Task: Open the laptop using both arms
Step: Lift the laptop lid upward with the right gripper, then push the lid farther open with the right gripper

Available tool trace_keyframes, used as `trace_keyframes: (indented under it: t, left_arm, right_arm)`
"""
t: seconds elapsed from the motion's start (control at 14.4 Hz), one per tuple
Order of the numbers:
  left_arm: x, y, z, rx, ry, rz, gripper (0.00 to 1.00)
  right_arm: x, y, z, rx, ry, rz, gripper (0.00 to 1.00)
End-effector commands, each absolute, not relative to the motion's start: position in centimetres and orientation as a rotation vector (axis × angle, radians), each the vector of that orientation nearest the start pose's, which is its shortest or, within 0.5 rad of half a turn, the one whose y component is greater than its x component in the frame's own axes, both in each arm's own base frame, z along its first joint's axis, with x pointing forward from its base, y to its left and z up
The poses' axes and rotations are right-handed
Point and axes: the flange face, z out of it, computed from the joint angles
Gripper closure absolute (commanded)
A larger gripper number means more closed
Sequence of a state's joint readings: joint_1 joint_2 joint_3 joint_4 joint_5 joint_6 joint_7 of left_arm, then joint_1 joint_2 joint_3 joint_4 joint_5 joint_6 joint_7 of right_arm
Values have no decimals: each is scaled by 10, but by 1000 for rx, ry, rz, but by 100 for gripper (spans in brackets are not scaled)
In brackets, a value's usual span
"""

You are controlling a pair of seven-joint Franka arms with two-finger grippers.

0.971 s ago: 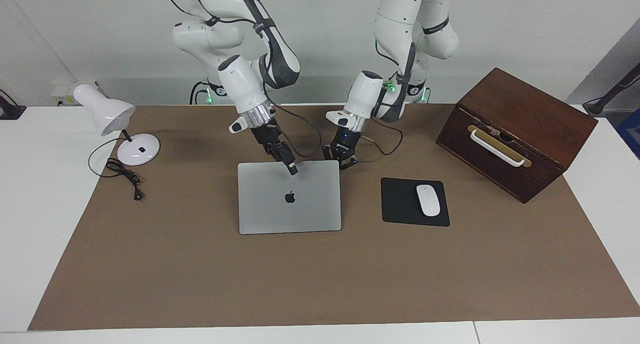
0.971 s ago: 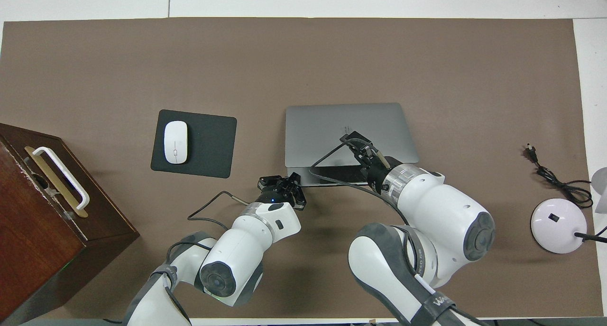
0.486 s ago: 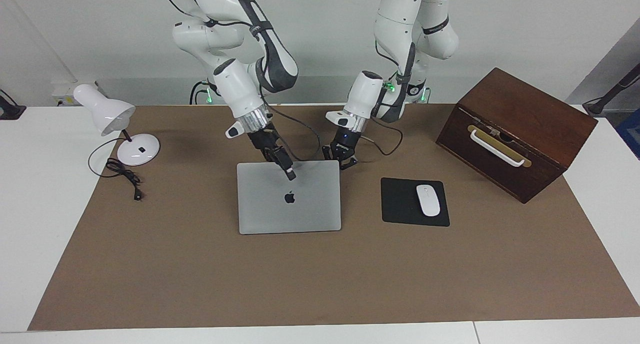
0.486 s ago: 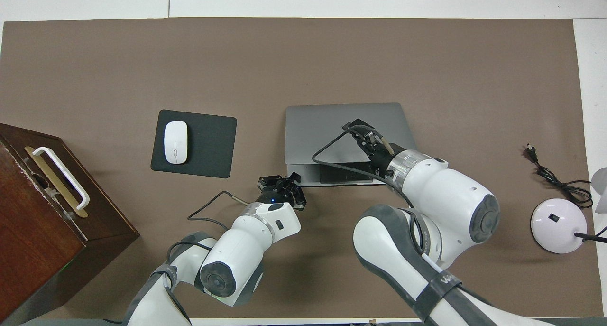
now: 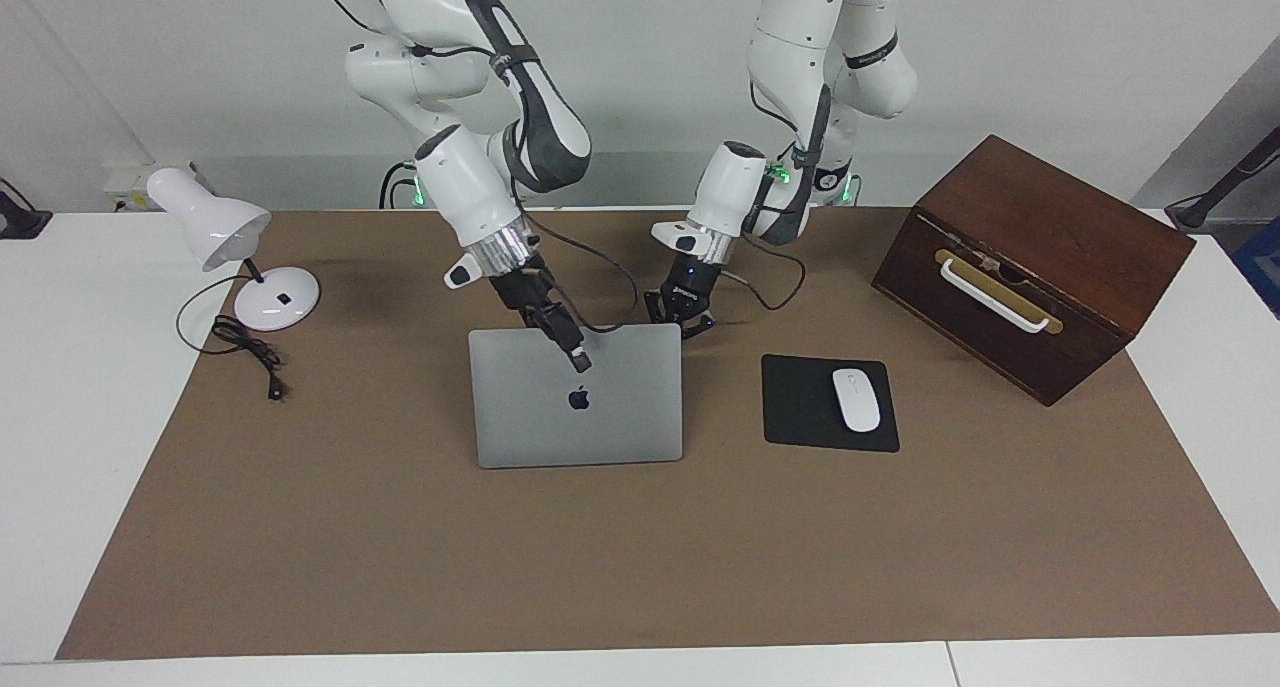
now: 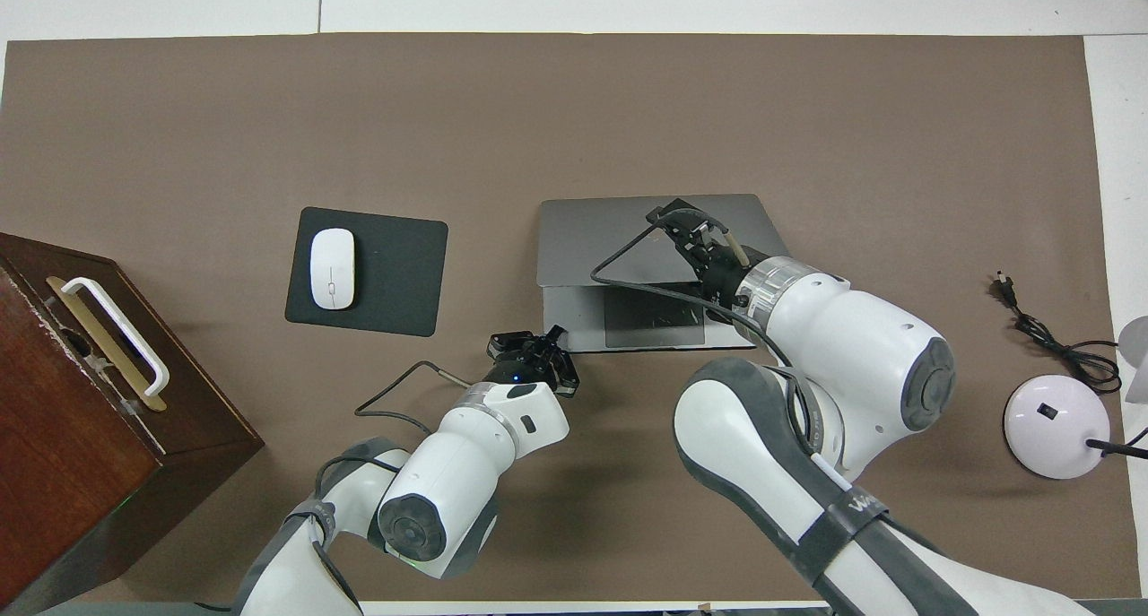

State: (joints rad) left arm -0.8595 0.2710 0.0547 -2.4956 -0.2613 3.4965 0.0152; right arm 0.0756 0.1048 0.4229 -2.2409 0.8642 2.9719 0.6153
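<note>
mat (image 5: 400, 567): brown sheet over the table; everything below is placed from the laptop.
box (image 5: 1030, 267): dark wood with a white handle, well apart from the laptop, toward the left arm's end.
laptop (image 5: 578, 412): mid-mat, partly open; lid raised at the edge nearer the robots, hinge along the farther edge; long axis runs from one arm's end of the table to the other. The overhead view shows the deck and trackpad (image 6: 650, 316) under the raised edge.
lamp (image 5: 240, 257): white, well apart, toward the right arm's end.
pad (image 5: 815, 407): black, beside the laptop toward the left arm's end, a white mouse (image 5: 857, 399) on it.
right gripper (image 5: 578, 357): at the lid's raised edge; its fingers are parted; whether they hold the lid cannot be told.
left gripper (image 5: 684, 317): fingertips together, holding nothing, at the laptop's near corner by the base; looks set to steady it.
key relation: the lid swings away from the robots; the right gripper is the one on it.
writing: dark apple logo (image 5: 578, 398) on the lid; no readable text.
</note>
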Motion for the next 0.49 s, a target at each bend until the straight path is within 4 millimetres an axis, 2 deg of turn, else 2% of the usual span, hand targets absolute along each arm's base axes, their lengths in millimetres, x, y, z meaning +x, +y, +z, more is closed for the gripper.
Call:
trace_keyframes:
  t: [0.0,0.28,0.42]
  left_arm:
    - [386,-348,243,-3090,832,-1089,100]
    - [385,-348,243,-3090,832,-1087,100]
    - [385,-348,242,-3091,830,-1084,100]
  right_arm:
    - [539,229,386,-2177,1069,-265,2]
    - [547,232,392,-2215,1014,-212,2]
    - [558,228,401,-2241,997,-198,1]
